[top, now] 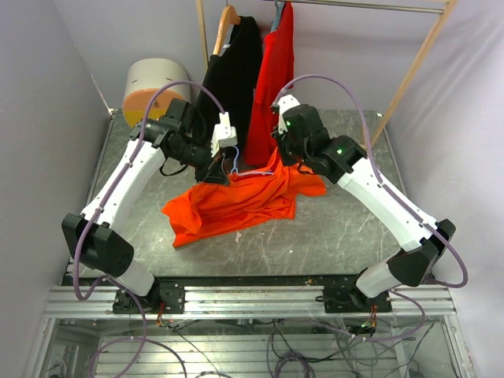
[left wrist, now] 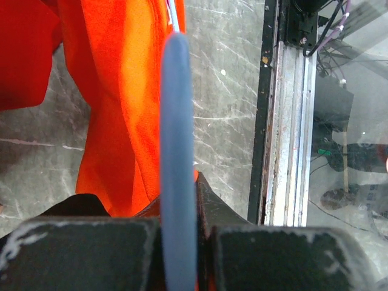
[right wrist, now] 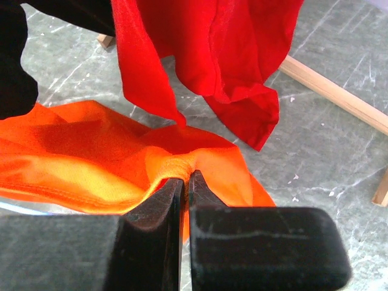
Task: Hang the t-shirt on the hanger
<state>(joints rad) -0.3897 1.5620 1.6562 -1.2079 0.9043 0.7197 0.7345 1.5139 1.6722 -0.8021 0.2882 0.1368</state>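
Note:
The bright orange t-shirt [top: 236, 203] lies bunched on the table, its upper edge lifted between the two arms. It shows in the left wrist view [left wrist: 115, 91] and the right wrist view [right wrist: 79, 157]. My left gripper [top: 223, 167] is shut on the pale-blue wire hanger [left wrist: 177, 151], which runs up between the jaws; a bit of its wire shows above the shirt [top: 235, 164]. My right gripper [top: 281, 154] is shut on a fold of the t-shirt's edge [right wrist: 182, 167], held well above the table.
A deeper red shirt [top: 272, 87] and a black garment [top: 235, 75] on a wooden hanger [top: 227, 20] hang from a wooden rack at the back. A round cream and orange container [top: 150, 90] stands back left. The table's metal front rail [left wrist: 291, 121] is near.

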